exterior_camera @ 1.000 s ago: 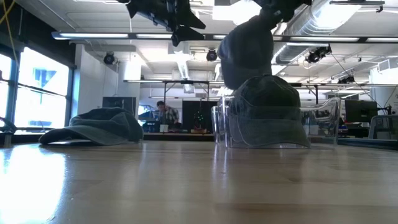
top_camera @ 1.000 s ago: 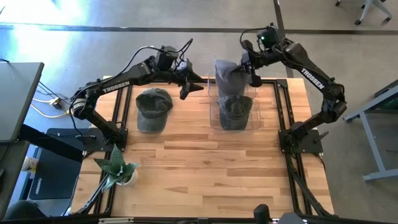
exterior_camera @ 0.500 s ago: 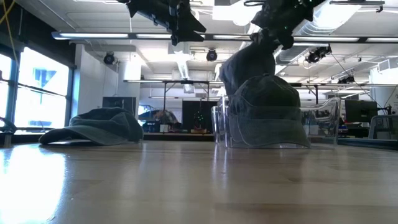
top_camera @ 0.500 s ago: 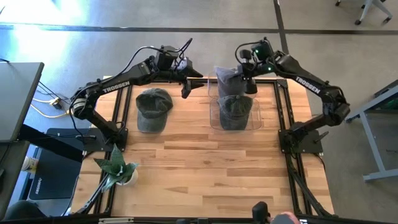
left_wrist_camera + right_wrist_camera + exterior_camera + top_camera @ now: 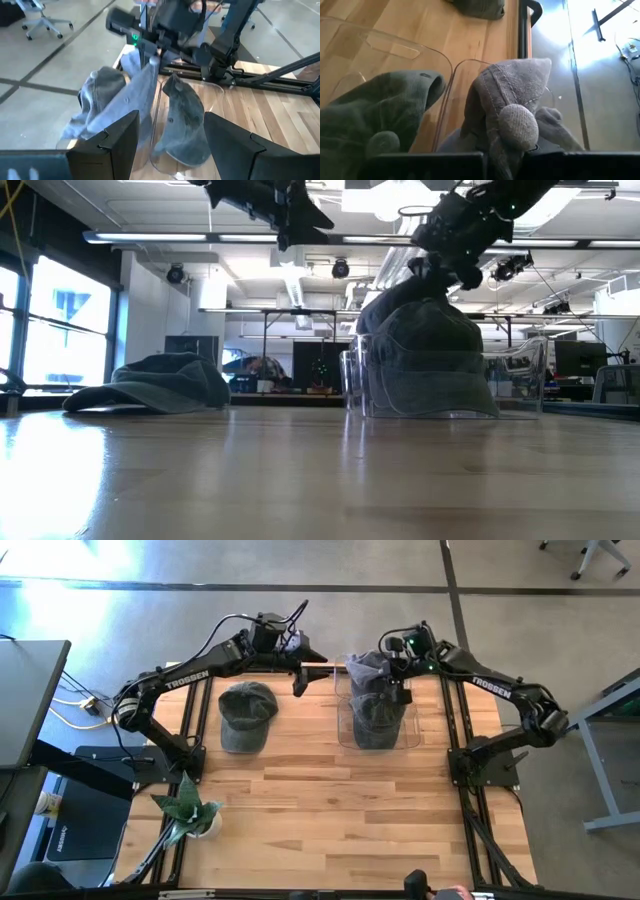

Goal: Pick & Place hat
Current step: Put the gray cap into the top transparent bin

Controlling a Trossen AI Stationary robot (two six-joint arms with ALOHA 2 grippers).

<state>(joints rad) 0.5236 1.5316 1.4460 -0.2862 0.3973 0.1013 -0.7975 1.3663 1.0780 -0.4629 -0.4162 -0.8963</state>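
The right pincer (image 5: 398, 678) grips a grey hat (image 5: 366, 668) over the clear bin's (image 5: 412, 730) far edge, at twelve o'clock from the green cap (image 5: 377, 716) inside.

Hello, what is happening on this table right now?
The right gripper holds a grey hat over the far end of a clear bin, where a green hat already lies. The left gripper hangs open in the air. Another green hat lies on the table.
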